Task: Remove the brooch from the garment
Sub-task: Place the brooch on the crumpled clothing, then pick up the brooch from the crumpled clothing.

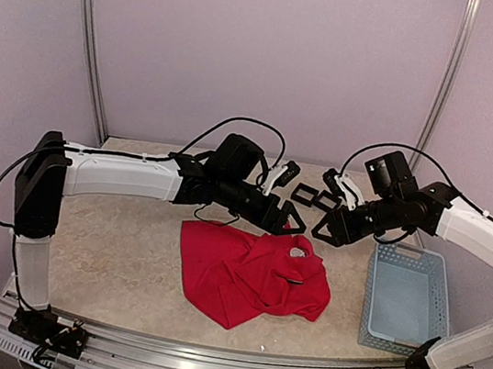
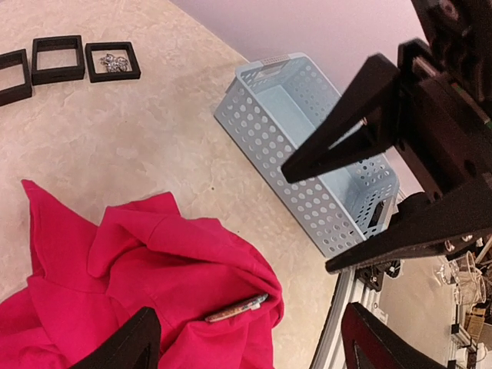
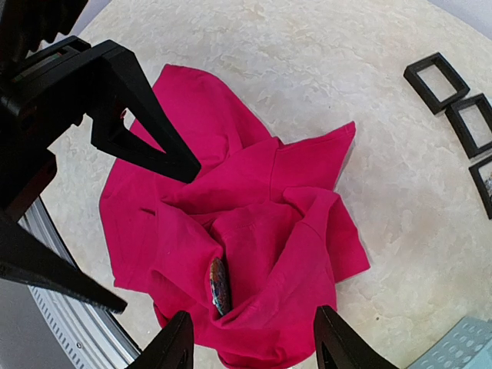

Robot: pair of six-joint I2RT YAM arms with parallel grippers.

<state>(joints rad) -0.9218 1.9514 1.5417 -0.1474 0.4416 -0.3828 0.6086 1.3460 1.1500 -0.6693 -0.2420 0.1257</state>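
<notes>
The red garment (image 1: 237, 276) lies crumpled on the table in front of both arms. The brooch (image 3: 219, 286), a flat oval with mixed colours, sits edge-on in a fold near the garment's right side; it also shows in the left wrist view (image 2: 237, 308) and the top view (image 1: 300, 251). My left gripper (image 1: 294, 226) is open and empty, hovering above the garment's far edge. My right gripper (image 1: 325, 232) is open and empty just to its right, above the brooch. In the wrist views the garment (image 2: 138, 269) (image 3: 254, 223) lies below each gripper's (image 2: 250, 346) (image 3: 254, 350) spread fingers.
A pale blue perforated basket (image 1: 408, 255) stands at the right, near the garment (image 2: 254, 131). Three small black square frames (image 1: 305, 193) lie at the back, one holding silvery jewellery (image 2: 113, 61). The metal rail runs along the near edge.
</notes>
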